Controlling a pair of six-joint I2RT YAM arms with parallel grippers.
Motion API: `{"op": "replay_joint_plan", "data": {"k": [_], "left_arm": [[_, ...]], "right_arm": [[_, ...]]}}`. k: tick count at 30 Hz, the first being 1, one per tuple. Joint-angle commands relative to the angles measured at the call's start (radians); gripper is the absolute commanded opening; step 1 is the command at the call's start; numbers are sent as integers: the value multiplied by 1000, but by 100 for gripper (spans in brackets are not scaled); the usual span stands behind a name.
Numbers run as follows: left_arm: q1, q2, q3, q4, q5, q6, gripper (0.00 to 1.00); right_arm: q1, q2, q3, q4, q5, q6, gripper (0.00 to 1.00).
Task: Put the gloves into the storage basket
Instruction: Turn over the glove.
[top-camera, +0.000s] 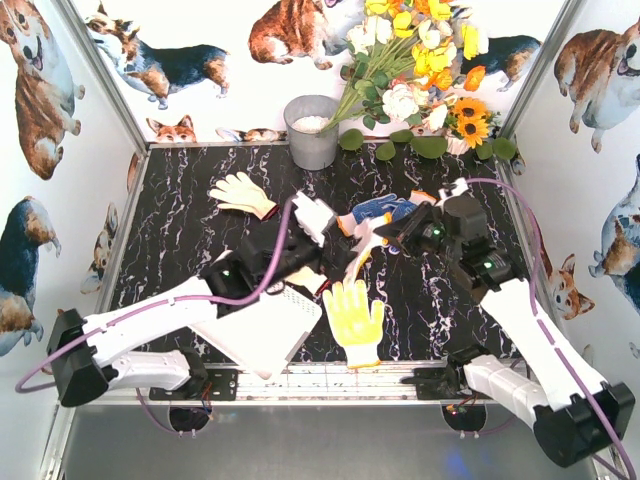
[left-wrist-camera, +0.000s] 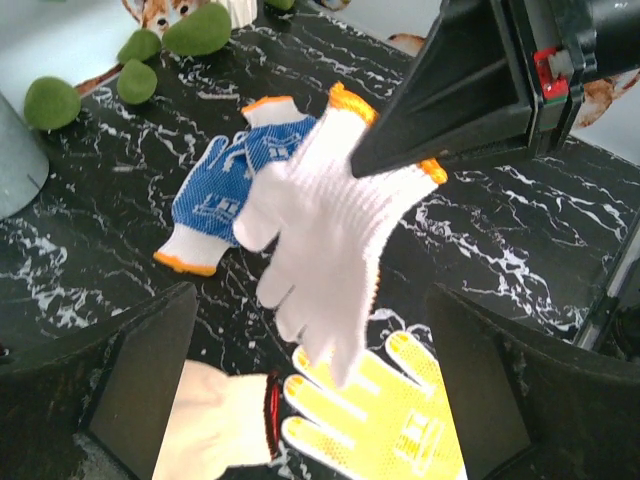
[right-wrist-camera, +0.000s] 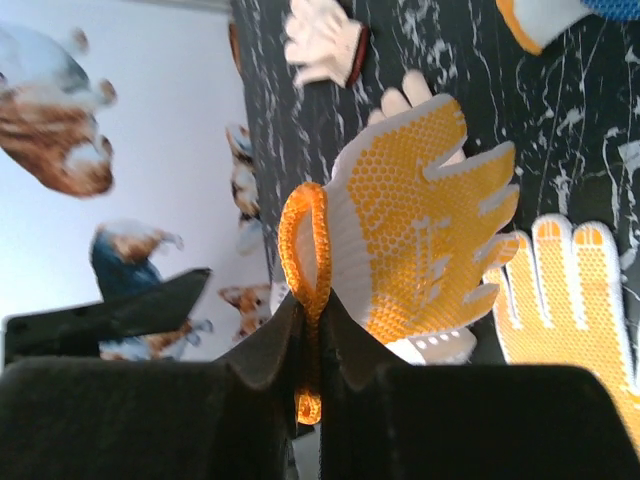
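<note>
Gloves: five loose on the counter, one in the air, none visible in the storage basket, though my left arm covers part of it. My right fingers are clamped shut on the orange cuff of the white orange-dotted glove, which hangs free below them, palm dots toward the right wrist camera and off the counter. My left fingers are spread wide and hold nothing; the hanging glove dangles just ahead of their gap, and I see no contact with either one. Beyond the hanging glove from my left fingers, two blue gloves lie overlapping. Under and just ahead of them are the yellow glove and a cream glove with a dark red cuff. Another cream glove lies well off to the left, away from both sets of fingers. The basket sits back behind my left fingers, under the left forearm at the near edge. Step, as I judge it: glove lifted in the right fingers, transport to the basket not yet done. Next move: hand the glove over from the right fingers to the left ones. The left arm has to carry it back over the basket. Then lower and open. Risk: the limp glove drapes over the rim or snags on the left fingers.
</note>
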Motion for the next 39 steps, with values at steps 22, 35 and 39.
{"op": "replay_joint_plan", "data": {"k": [22,35,39], "left_arm": [[-78,350,213,158,-72,176,46],[-37,251,176,23,-16,167,0],[30,213,188,-70,136,146,0]], "right_arm": [[2,-56,56,66,114,141,0],[-115,-10,133,23,-14,-228,62],[-119,25,221,-23,-142,-431,80]]}}
